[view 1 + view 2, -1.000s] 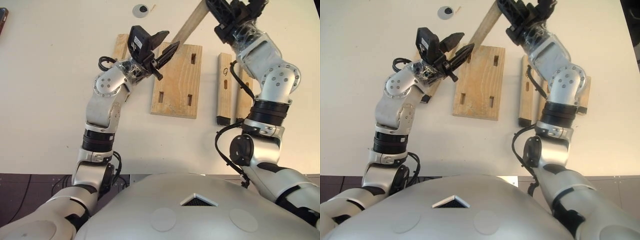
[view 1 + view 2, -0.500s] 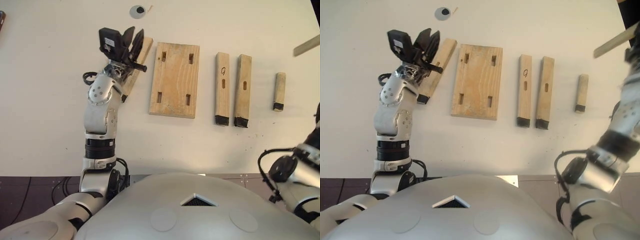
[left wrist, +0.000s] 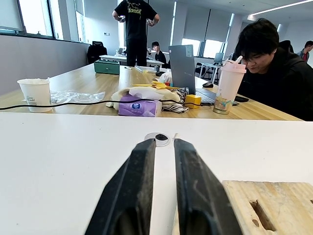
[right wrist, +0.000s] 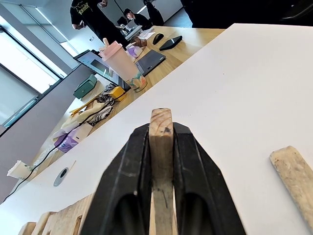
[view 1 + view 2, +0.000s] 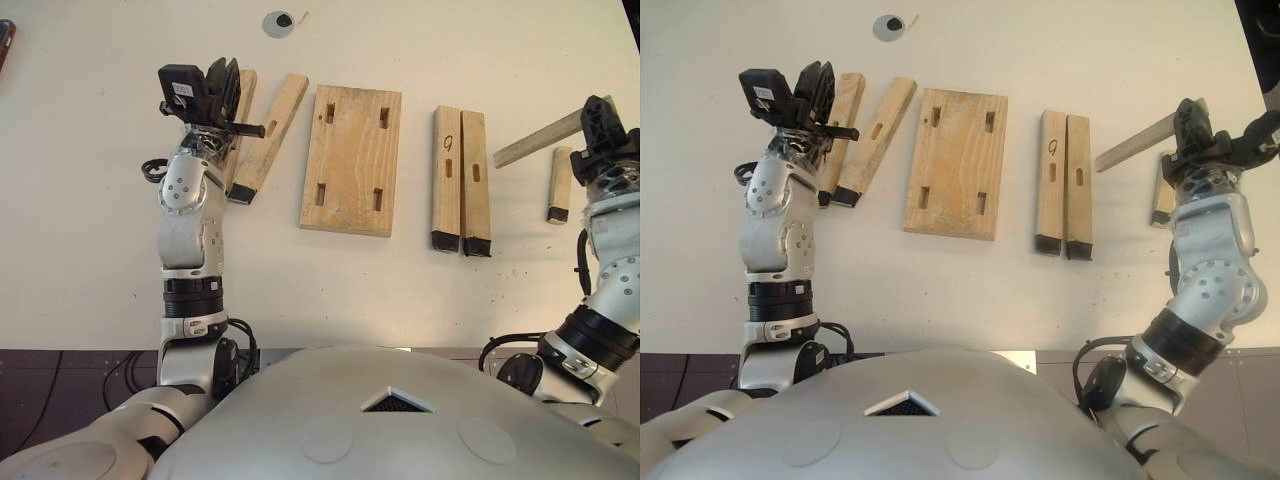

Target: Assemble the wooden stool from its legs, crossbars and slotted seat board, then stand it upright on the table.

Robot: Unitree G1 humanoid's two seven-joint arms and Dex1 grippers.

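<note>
The crossbar (image 5: pixel 1135 143) hangs above the white table (image 5: pixel 90 200), one end clamped tight in the right gripper (image 4: pixel 161 128). Its long axis slants leftward toward the two legs (image 5: pixel 460 180) lying side by side. The seat board (image 5: pixel 350 160) lies flat mid-table, the left gripper (image 3: pixel 165 143) is nearly closed on nothing, and office desks (image 3: pixel 93 81) stretch behind.

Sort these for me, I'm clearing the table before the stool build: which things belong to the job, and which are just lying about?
Job: seat board, leftmost leg, angled leg, marked leg, leg beside it, short crossbar, long crossbar held by the right gripper.

Lying about: round grey disc, dark object at the table's left edge.
</note>
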